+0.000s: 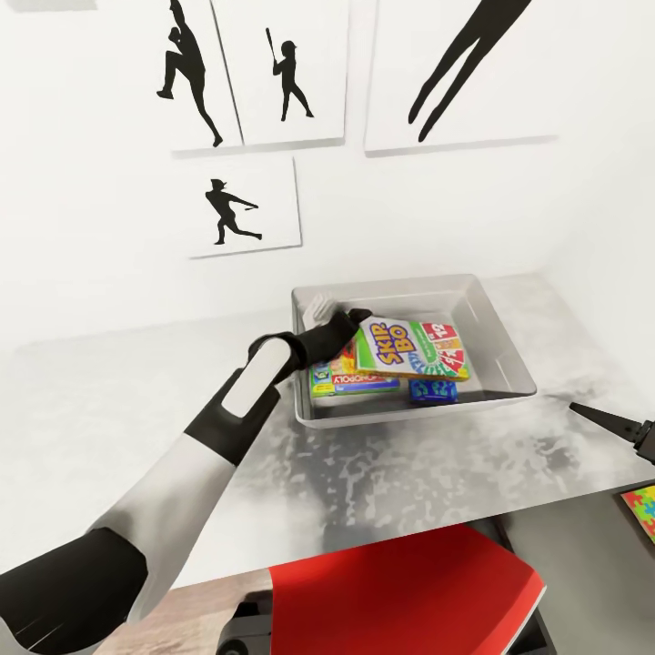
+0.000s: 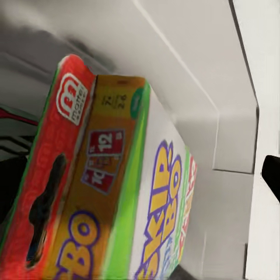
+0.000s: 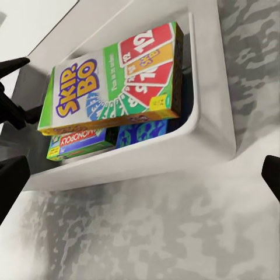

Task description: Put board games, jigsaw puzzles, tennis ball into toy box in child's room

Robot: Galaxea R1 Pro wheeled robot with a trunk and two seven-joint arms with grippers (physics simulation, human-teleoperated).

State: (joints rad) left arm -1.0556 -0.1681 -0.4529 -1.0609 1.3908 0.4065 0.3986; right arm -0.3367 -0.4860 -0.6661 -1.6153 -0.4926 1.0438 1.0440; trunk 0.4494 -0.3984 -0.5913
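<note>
Head view: your L arm reaches fwd over the mottled grey table (image 1: 136,400), elbow low, wrist bent into the toy box (image 1: 505,350). The left gripper (image 1: 344,325) is open at the far-left corner of the Skip-Bo box (image 1: 414,350), which sits tilted on top of the Monopoly box (image 1: 355,377) and a blue box (image 1: 433,391), all inside the bin. The bin is a shallow rectangular grey tray w/ sloped walls. The right gripper (image 1: 619,423) shows at the R edge, just one dark pointed finger, so can't tell its spread here. A jigsaw puzzle (image 1: 641,509) lies below it, off the table.

L wrist view: the Skip-Bo box (image 2: 111,192) is right up close, glossy cardboard; a black finger overlaps its red edge.

R wrist view: your R fingers (image 3: 13,181) stand wide apart w/ nothing between, hovering over the table, near the bin's front wall (image 3: 146,154). The Skip-Bo box (image 3: 116,81) is stacked over the Monopoly box (image 3: 76,143).
</note>
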